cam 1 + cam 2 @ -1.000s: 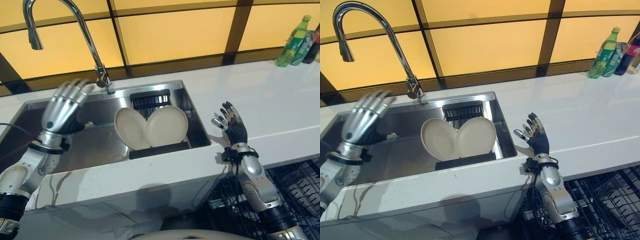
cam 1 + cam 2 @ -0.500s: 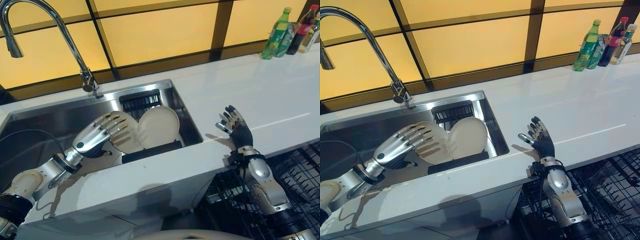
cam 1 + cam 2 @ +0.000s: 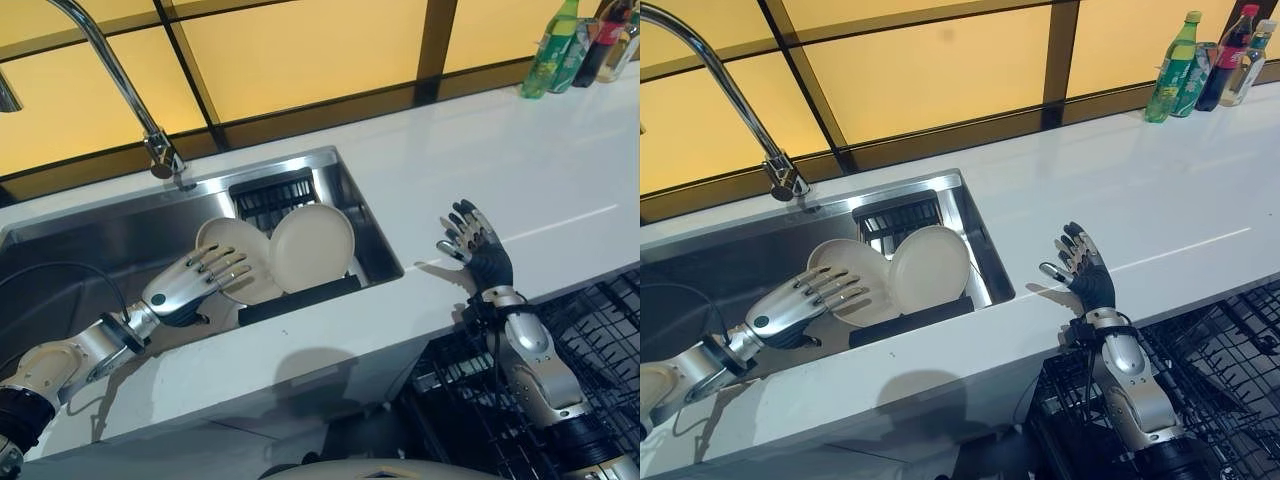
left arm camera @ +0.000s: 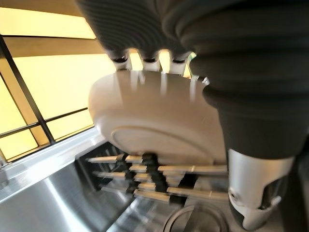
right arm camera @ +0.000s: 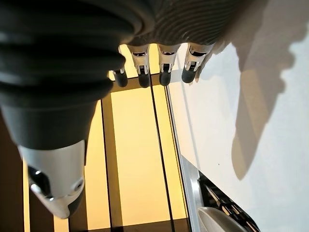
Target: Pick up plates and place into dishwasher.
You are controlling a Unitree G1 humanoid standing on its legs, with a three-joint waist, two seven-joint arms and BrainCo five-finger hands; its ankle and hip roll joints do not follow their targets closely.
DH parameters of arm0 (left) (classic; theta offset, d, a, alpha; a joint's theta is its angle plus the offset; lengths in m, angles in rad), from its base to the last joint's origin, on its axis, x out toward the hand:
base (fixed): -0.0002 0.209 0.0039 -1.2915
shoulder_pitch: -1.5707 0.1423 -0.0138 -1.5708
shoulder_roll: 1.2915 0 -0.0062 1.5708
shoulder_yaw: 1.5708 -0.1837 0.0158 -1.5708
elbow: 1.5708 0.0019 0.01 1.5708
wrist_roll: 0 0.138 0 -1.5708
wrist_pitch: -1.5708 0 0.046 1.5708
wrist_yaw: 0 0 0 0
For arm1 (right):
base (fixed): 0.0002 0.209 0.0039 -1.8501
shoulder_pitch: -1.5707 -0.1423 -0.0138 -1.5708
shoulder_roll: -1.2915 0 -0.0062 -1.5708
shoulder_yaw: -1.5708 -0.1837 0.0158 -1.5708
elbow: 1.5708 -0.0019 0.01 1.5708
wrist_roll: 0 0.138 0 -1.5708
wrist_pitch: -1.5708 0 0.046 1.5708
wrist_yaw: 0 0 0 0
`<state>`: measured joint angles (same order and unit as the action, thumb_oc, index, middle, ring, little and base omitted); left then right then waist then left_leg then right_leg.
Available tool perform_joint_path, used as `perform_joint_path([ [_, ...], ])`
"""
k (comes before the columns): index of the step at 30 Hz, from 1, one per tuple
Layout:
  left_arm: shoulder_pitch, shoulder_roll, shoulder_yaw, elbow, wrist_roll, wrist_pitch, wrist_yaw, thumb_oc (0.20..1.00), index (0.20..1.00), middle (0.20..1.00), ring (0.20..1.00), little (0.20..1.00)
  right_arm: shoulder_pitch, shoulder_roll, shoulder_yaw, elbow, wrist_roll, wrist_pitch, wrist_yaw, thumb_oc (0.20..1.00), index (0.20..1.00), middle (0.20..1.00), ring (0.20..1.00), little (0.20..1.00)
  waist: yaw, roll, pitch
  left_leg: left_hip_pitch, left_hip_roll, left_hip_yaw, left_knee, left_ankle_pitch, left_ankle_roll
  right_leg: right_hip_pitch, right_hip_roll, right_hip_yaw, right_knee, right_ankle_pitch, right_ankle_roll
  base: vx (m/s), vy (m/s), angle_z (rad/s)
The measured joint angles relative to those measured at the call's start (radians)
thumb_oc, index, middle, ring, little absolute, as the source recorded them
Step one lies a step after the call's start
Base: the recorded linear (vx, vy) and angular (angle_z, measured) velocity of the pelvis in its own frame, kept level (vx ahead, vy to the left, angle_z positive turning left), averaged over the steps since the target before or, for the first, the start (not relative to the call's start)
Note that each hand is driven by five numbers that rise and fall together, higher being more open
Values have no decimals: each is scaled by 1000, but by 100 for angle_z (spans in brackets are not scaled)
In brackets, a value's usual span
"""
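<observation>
Two cream plates stand on edge in a black rack [image 3: 300, 298] at the right end of the steel sink [image 3: 90, 235]. The left plate [image 3: 222, 243] leans away from the right plate [image 3: 312, 247]. My left hand [image 3: 185, 288] reaches in from the left, open, with its straight fingers [image 4: 145, 60] laid over the left plate [image 4: 159, 121]; the thumb [image 4: 256, 193] stays apart below. My right hand [image 3: 480, 255] hovers open above the white counter's front edge, right of the sink, holding nothing.
A tall curved faucet [image 3: 150, 140] rises behind the sink. Bottles [image 3: 552, 45] stand at the counter's far right corner. The dishwasher's black wire rack [image 3: 600, 330] is pulled out below the counter at lower right. White countertop [image 3: 500, 160] spreads right of the sink.
My left hand came down from near the faucet to the left plate and now rests its fingers on it. The right hand moved a little sideways; the camera shifted.
</observation>
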<state>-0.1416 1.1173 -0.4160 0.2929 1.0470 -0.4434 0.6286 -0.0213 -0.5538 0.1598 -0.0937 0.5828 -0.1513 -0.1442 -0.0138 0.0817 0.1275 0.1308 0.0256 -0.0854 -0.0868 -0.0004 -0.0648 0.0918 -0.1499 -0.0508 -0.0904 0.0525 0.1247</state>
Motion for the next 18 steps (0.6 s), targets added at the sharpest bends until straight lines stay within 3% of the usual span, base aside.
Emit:
perform_joint_path([
  [8,-79,-1,-56,75,1,101,-3,1000,1000,1000,1000,1000,-29,-15,3,1,0,0,3,1000,1000,1000,1000,1000,-6,6,18,3,-11,20,0,1,2,-9,-6,22,0,6,6,50,12,-7],
  [18,-65,-48,-58,222,42,270,23,1000,1000,1000,1000,1000,-50,-14,2,0,0,-1,7,1000,1000,1000,1000,1000,-26,-15,52,17,-20,35,0,-4,14,-13,-11,53,1,14,11,35,5,-8],
])
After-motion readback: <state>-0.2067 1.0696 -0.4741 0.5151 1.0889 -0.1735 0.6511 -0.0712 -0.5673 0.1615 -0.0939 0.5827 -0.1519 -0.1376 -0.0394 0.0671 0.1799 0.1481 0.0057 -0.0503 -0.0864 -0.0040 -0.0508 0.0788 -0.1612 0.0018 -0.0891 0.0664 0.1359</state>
